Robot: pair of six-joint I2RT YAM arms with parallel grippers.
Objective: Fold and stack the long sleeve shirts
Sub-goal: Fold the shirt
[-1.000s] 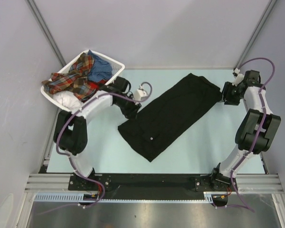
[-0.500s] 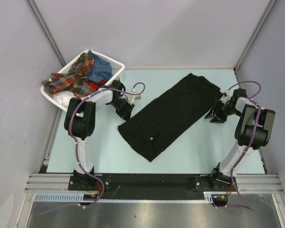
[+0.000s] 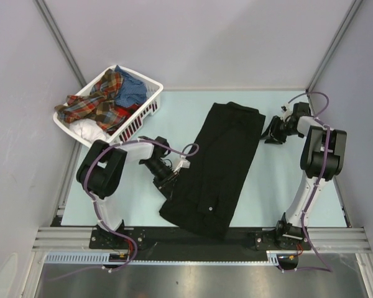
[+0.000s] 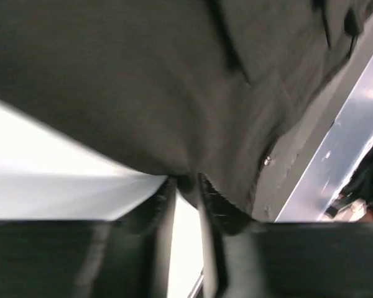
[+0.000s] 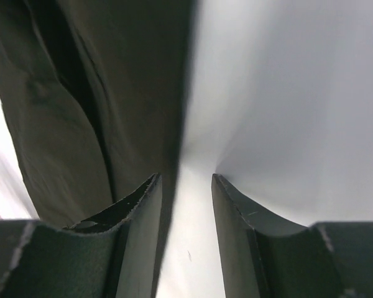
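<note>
The black shirt [image 3: 214,164] lay flat as a long folded strip in the middle of the frame. Its long axis ran from the upper right, near the far edge of the table [image 3: 280,186], down to the lower left. The wider lower end reached the dark rail [image 3: 248,234] at the near edge.

The left gripper [image 3: 166,180] sat at the strip's left edge, low on the table. Its fingers [image 4: 161,208] stood only a narrow gap apart with the cloth's edge right at their tips. Whether they had pinched the cloth could not be told.

The right gripper [image 3: 271,136] was just beside the strip's upper right corner. It was open with bare table between its fingers, and the cloth's edge ran past the left one.

A white basket [image 3: 150,82] stood in the upper left of the frame. It held a plaid shirt [image 3: 96,102] draped over its rim, a blue garment [image 3: 132,90] and a white one [image 3: 87,129].

The tabletop was pale blue-green. Plain grey-lilac walls [image 3: 205,43] enclosed it on three sides, with metal posts [image 3: 61,37] slanting up in the far corners.
</note>
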